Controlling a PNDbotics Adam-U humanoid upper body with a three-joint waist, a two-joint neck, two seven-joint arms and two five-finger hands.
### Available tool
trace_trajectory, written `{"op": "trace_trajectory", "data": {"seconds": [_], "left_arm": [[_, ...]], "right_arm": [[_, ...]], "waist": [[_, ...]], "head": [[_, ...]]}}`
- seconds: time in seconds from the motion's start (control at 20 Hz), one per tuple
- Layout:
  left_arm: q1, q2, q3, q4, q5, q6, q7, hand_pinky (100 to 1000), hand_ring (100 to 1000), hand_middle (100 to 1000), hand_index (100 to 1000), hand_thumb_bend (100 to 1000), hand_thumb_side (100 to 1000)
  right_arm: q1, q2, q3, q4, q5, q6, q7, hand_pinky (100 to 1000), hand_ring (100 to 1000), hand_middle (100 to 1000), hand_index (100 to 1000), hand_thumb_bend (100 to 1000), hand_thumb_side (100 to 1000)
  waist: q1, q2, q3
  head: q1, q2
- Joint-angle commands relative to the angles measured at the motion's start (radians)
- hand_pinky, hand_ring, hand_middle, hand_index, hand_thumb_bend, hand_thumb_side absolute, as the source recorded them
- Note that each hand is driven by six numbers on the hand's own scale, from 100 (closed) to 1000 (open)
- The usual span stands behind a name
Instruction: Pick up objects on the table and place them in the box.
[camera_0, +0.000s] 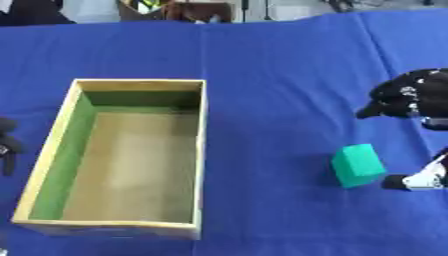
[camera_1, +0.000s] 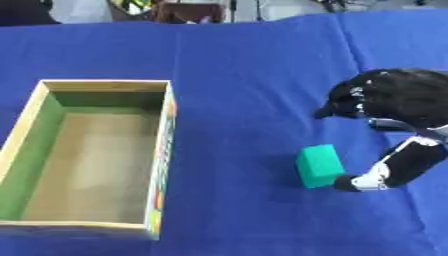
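A small teal block (camera_1: 319, 165) lies on the blue cloth, right of the middle. My right hand (camera_1: 402, 95) hovers open just right of it. Its thumb tip (camera_1: 359, 182) sits at the block's lower right side, touching or nearly touching, while the fingers (camera_1: 346, 102) point left, above and clear of the block. The wooden box (camera_0: 140, 82), with a green inner wall, stands on the left and nothing shows inside it. Only a dark part of my left hand (camera_0: 7, 145) shows, at the left edge beside the box.
The blue cloth (camera_0: 271, 65) covers the whole table, with folds at the far right. Dark furniture and clutter stand beyond the far edge.
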Motion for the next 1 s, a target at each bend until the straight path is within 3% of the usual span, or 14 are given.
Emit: {"op": "trace_trajectory", "data": {"seconds": [0.05,0.55,1.0], "left_arm": [[-0.002,0.016,-0.005,-0.019,0.005,-0.001,-0.004,100,348,486,496,100,912],[-0.002,0.012,-0.007,-0.019,0.003,0.001,-0.008,100,349,487,496,100,914],[-0.002,0.011,-0.007,-0.019,0.002,0.001,-0.009,100,349,487,496,100,914]], "right_arm": [[-0.022,-0.002,0.019,-0.016,-0.005,0.033,0.040,812,863,716,913,450,854],[-0.027,0.044,0.093,-0.016,0.033,0.084,0.137,804,854,700,902,405,817],[-0.028,0.064,0.105,0.037,0.087,0.111,0.133,799,847,680,896,354,823]], "waist": [[-0.003,-0.023,0.002],[-0.007,-0.020,0.005],[-0.007,-0.019,0.008]], "head": [[-0.004,-0.014],[-0.007,-0.011],[-0.009,-0.016]]}}
